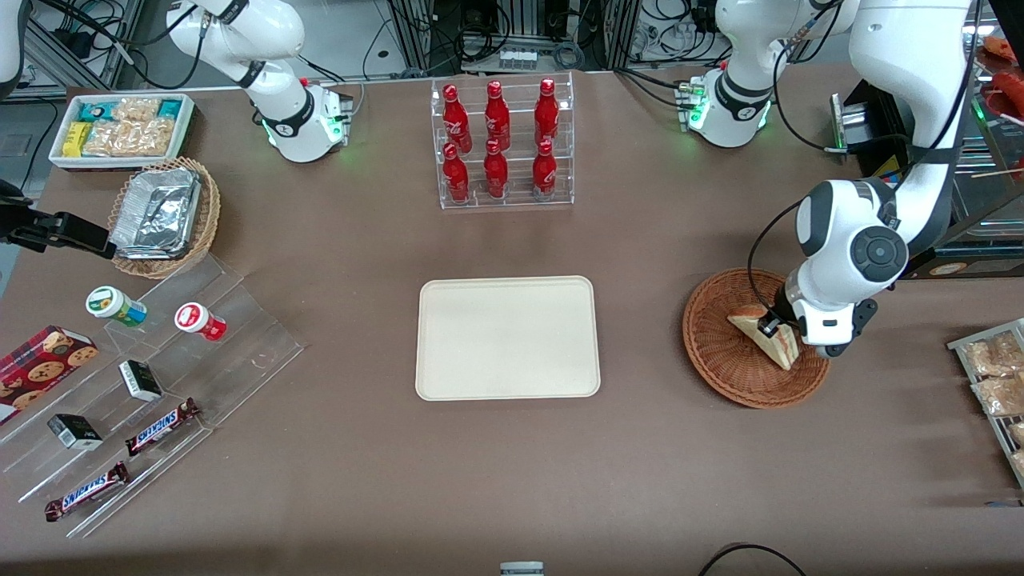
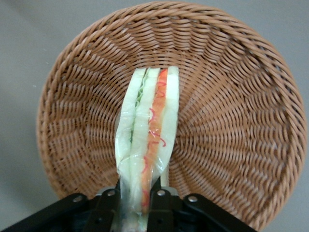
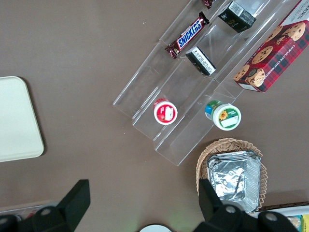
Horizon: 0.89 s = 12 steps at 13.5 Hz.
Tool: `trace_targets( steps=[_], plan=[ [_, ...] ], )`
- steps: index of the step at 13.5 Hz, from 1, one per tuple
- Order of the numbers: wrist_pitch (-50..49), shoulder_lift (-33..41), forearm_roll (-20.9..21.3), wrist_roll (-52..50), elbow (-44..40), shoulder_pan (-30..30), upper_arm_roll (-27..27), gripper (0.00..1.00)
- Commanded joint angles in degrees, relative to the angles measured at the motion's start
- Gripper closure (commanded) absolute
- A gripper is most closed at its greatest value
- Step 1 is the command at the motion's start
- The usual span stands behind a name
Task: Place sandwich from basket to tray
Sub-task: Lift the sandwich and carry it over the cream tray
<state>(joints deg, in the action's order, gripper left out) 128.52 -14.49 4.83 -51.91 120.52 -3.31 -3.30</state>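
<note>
**Sandwich pinched, over basket**

Left gripper [image 2: 136, 195] jaws clamp the wrapped sandwich [image 2: 147, 140] by one end; the rest sticks out past the fingertips over the wicker basket [image 2: 231, 96]. Cream tray [image 1: 507, 338] sits well apart, toward the parked arm's end.

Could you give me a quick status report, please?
Gripper shut on sandwich, over basket. Tray bare, waiting. Nothing between basket and tray.
</note>
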Motion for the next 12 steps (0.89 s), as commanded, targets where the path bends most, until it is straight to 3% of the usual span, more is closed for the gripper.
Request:
trace_targets(
  steps=[1, 7, 12],
  plan=[
    [-8.09, 0.69, 2.81, 0.93, -5.72, -4.85, -0.4, 1.0],
    [-10.57, -1.14, 2.73, 6.21, -12.13, -18.91, -0.48, 1.0],
    [-10.74, -15.01, -0.77, 4.72, -29.07, -29.46, -0.57, 1.0]
  ],
)
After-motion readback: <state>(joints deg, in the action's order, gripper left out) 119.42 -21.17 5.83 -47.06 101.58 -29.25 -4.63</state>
